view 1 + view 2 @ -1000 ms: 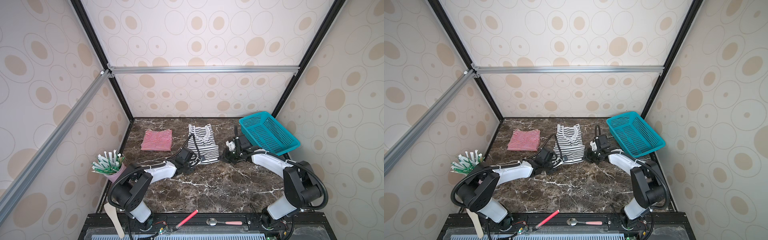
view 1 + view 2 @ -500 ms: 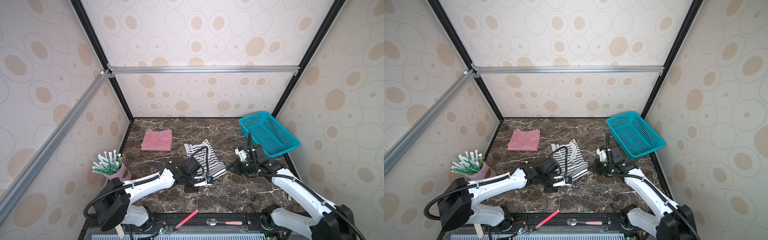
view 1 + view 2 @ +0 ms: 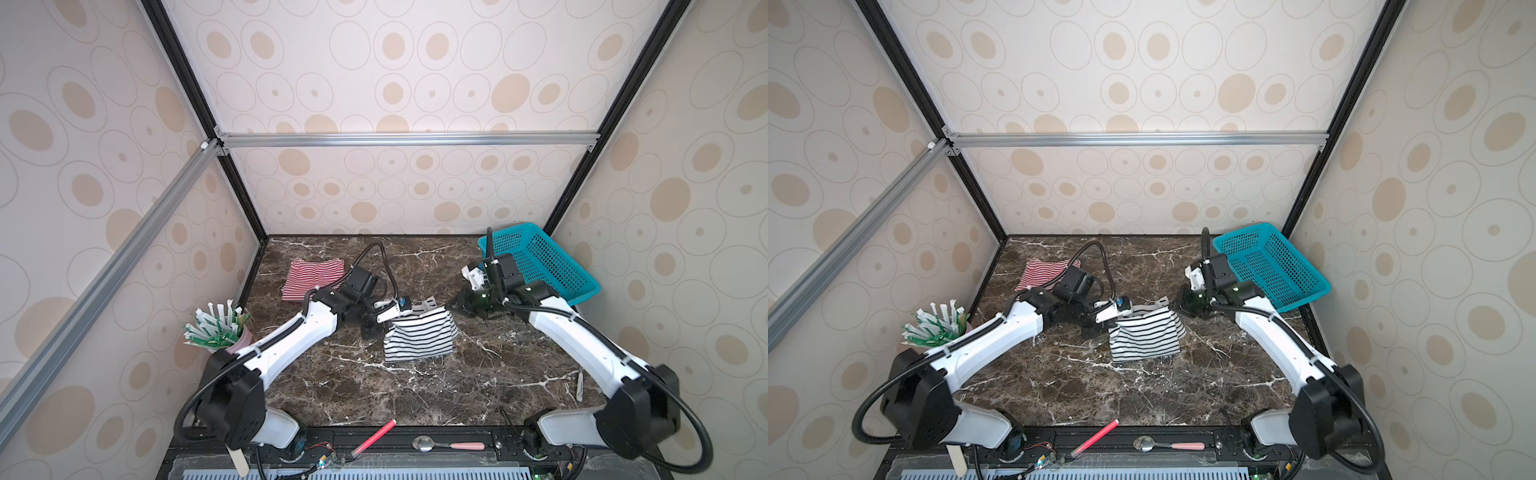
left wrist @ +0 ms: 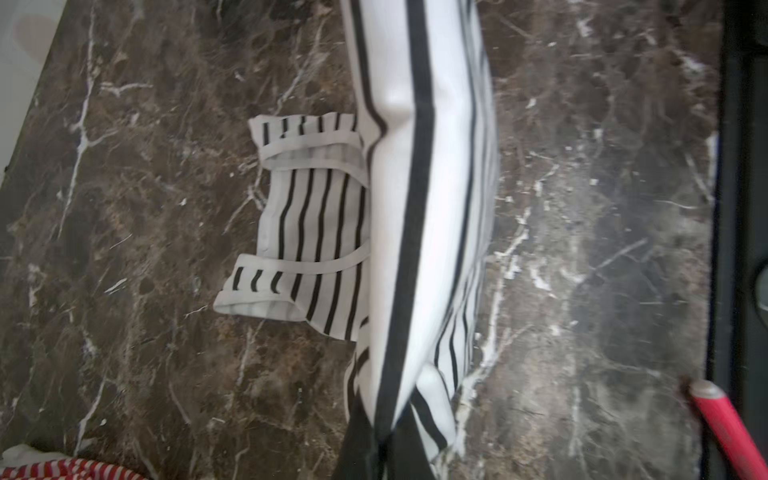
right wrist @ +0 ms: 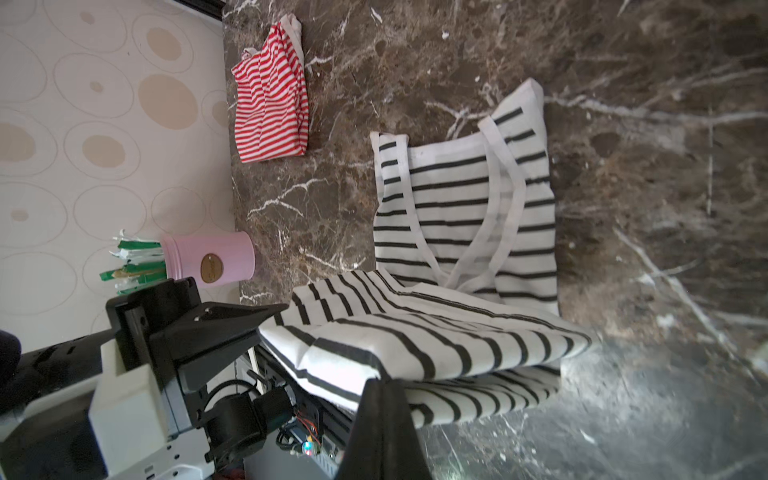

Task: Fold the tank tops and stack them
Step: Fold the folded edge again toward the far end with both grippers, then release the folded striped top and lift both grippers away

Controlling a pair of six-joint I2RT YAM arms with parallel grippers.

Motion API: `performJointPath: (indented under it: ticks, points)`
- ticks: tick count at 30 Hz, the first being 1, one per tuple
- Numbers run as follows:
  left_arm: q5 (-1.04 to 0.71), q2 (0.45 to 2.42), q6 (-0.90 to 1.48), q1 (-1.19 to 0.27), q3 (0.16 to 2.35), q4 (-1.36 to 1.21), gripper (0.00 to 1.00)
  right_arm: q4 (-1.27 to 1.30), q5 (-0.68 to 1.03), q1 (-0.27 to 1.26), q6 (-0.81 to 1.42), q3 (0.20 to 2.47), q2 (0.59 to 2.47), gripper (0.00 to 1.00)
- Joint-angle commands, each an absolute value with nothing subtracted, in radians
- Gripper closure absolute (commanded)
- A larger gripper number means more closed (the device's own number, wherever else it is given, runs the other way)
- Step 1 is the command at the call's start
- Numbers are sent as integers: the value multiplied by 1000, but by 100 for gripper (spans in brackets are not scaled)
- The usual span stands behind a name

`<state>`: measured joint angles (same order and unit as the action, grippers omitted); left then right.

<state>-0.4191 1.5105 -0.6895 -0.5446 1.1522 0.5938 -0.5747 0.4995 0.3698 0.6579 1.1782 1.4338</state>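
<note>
The black-and-white striped tank top [image 3: 417,338] [image 3: 1144,338] hangs doubled over mid-table. My left gripper [image 3: 394,320] [image 3: 1113,319] is shut on one corner of its raised edge. My right gripper [image 3: 451,309] [image 3: 1177,308] is shut on the other corner. In the left wrist view the dark jaws [image 4: 386,436] pinch the cloth, and the straps [image 4: 299,216] lie flat on the marble. In the right wrist view the jaws [image 5: 380,386] clamp the lifted edge above the strap end [image 5: 469,195]. The red-and-white tank top [image 3: 311,276] [image 3: 1038,274] [image 5: 270,99] lies folded at the back left.
A teal mesh basket [image 3: 536,262] [image 3: 1268,262] leans at the back right, just behind the right arm. A pink cup of sticks [image 3: 218,328] [image 5: 208,259] stands at the left edge. A red pen [image 3: 374,436] and a spoon [image 3: 449,445] lie on the front rail.
Both grippers pulled the black-and-white top forward from the back of the table, then raised its gripped edge over the strap end. The red-and-white top has not moved.
</note>
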Motion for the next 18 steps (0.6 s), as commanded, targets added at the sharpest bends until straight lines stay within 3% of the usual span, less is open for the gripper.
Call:
performJointPath:
  ticks: [1, 5, 14, 18]
  points:
    - [-465, 1621, -760, -497, 1232, 576, 98, -534, 509, 347, 634, 1260, 1578, 100]
    - [-464, 1783, -768, -445, 1347, 554, 98, -525, 462, 313, 610, 1351, 1741, 100]
    - [-476, 1995, -728, -414, 1566, 534, 92, -479, 512, 240, 611, 1415, 1919, 100]
    - [-402, 2066, -683, -414, 1623, 484, 87, -477, 459, 224, 602, 1416, 1931, 85]
